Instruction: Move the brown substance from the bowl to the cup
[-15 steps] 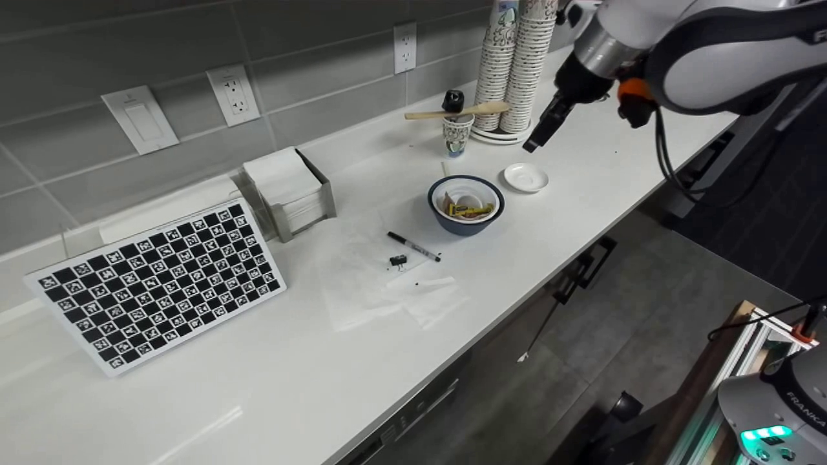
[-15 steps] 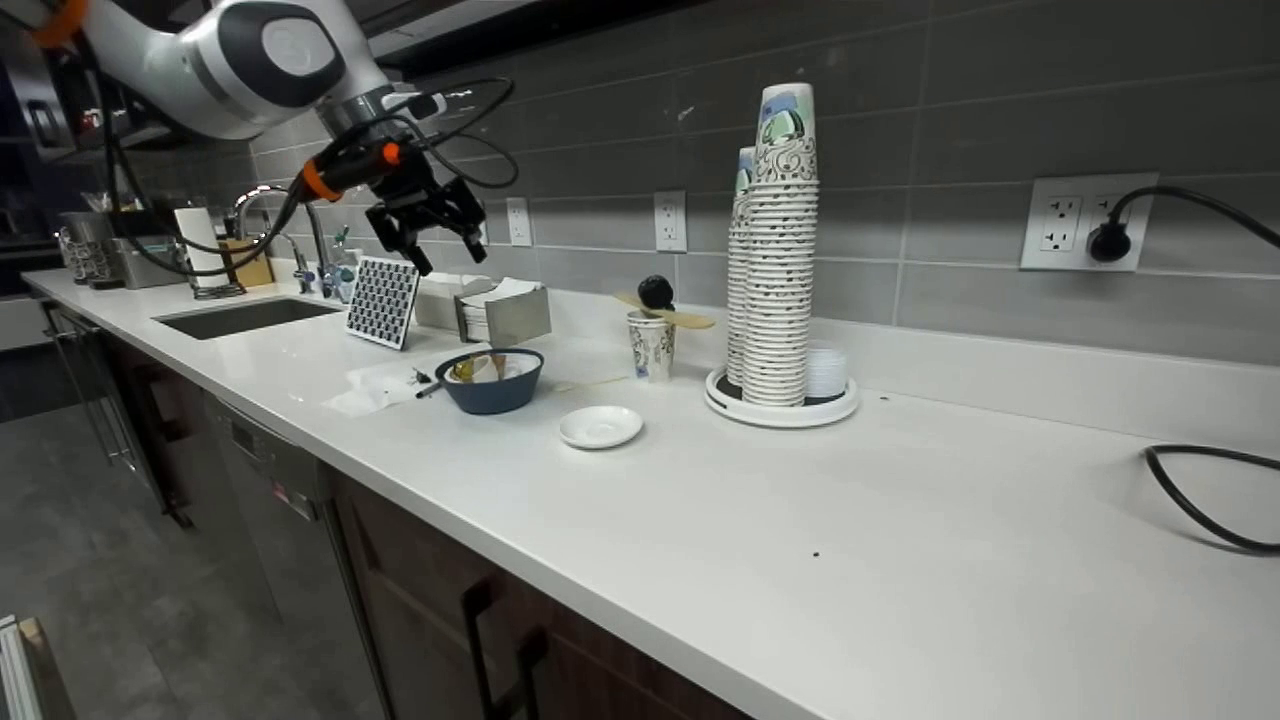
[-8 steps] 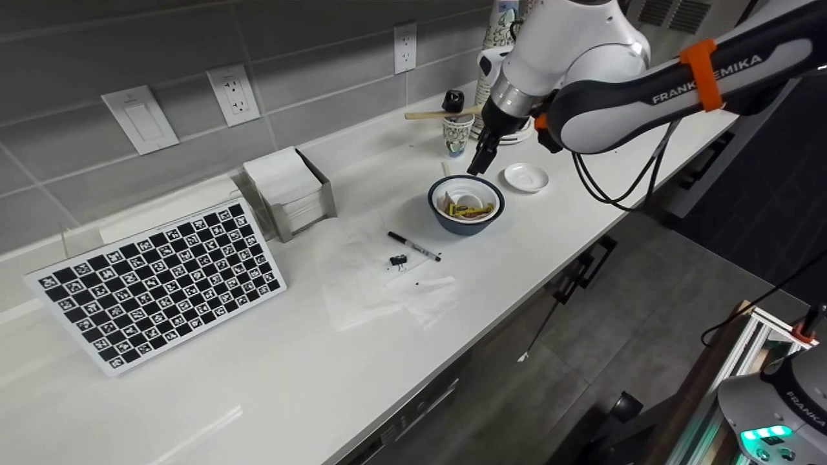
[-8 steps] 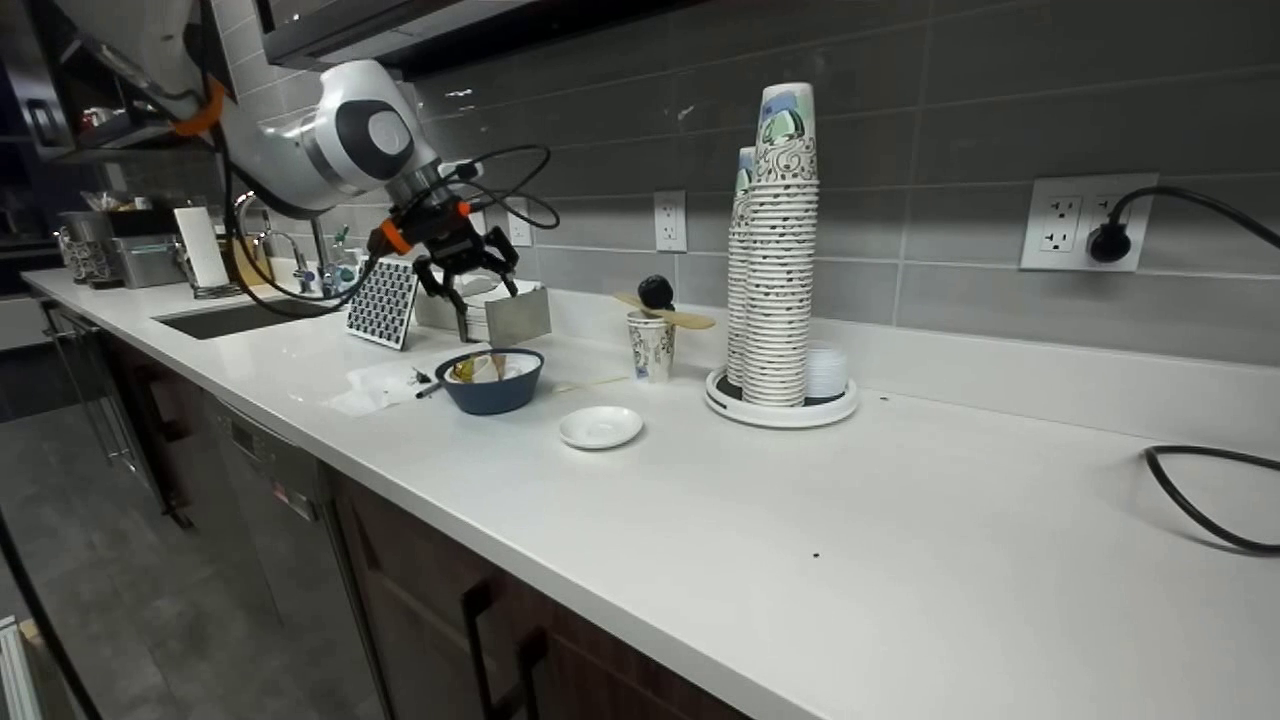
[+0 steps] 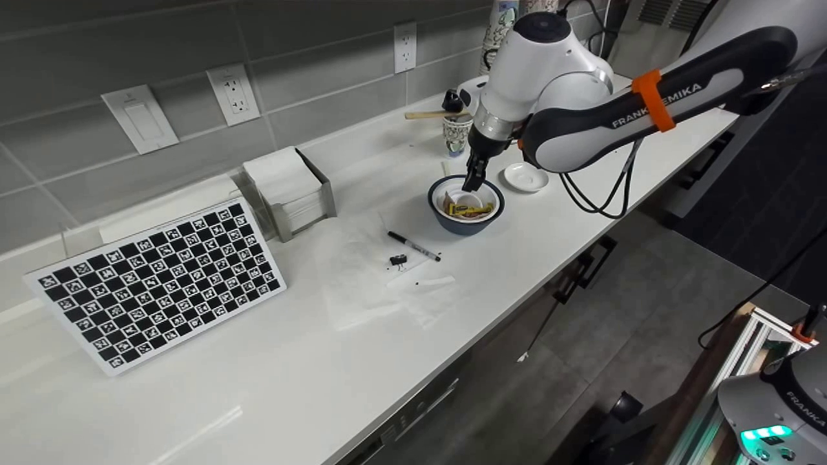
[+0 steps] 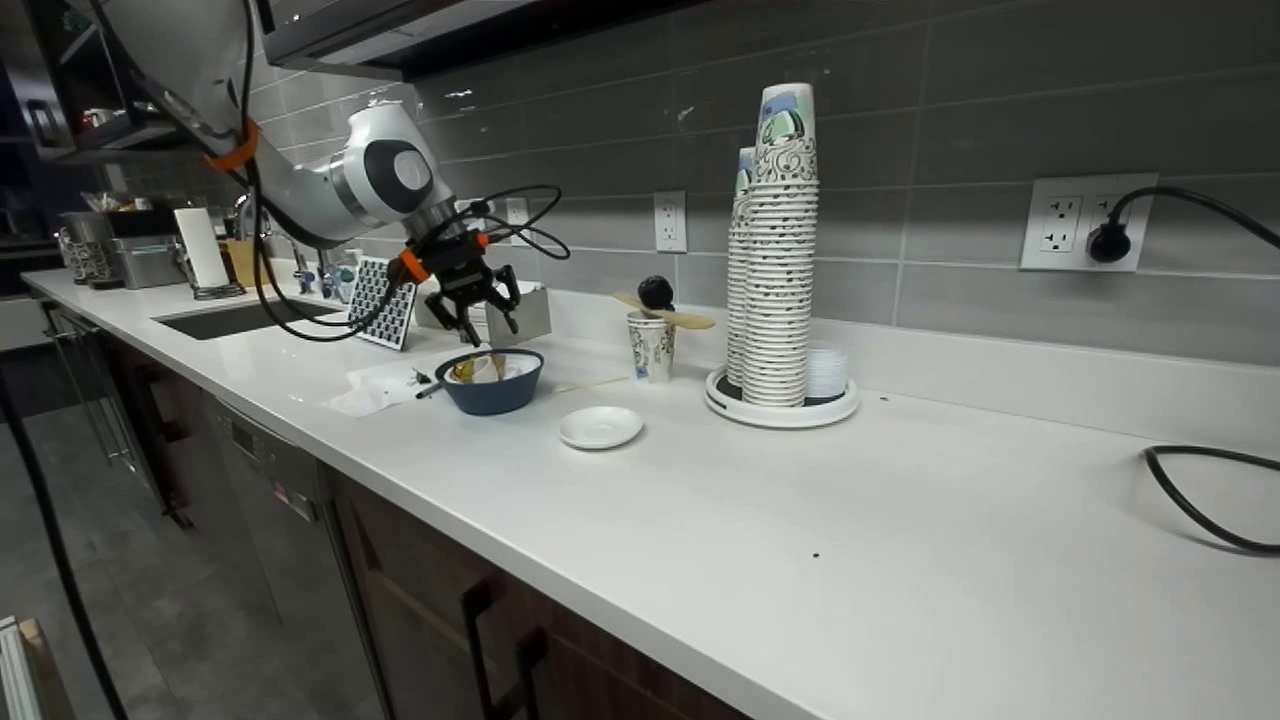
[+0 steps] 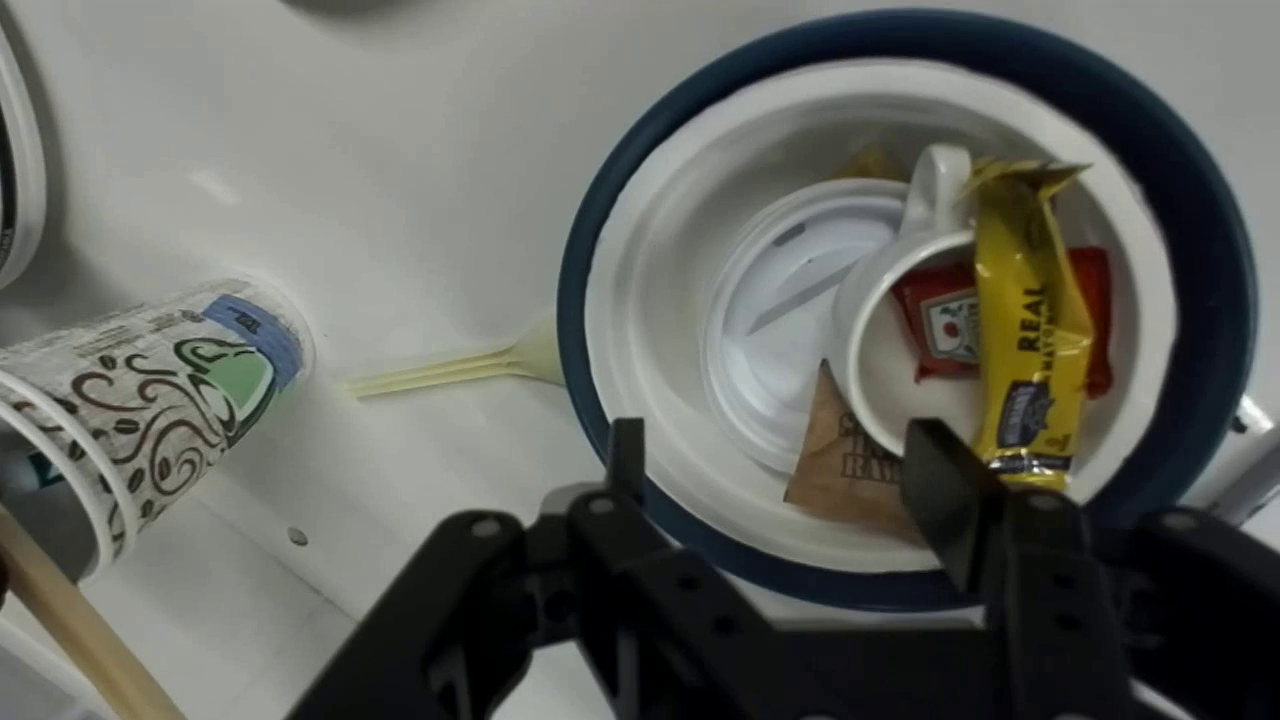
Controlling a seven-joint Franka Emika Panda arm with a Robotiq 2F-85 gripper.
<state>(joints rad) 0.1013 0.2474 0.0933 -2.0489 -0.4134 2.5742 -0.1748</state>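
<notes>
Below the end effector (image 7: 777, 440), its jaws parted, sits the bowl (image 7: 1215, 290), brown packet (image 7: 855, 485) inside.

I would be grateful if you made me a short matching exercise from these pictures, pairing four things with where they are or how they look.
Things
1. The brown packet
2. The saucer
3. The wooden utensil
4. The pincer

Places or states
A. Lying across the top of a paper cup
B. Open, above the bowl
C. Inside the bowl
D. White, resting on the counter

Pairs
1-C, 2-D, 3-A, 4-B
</notes>
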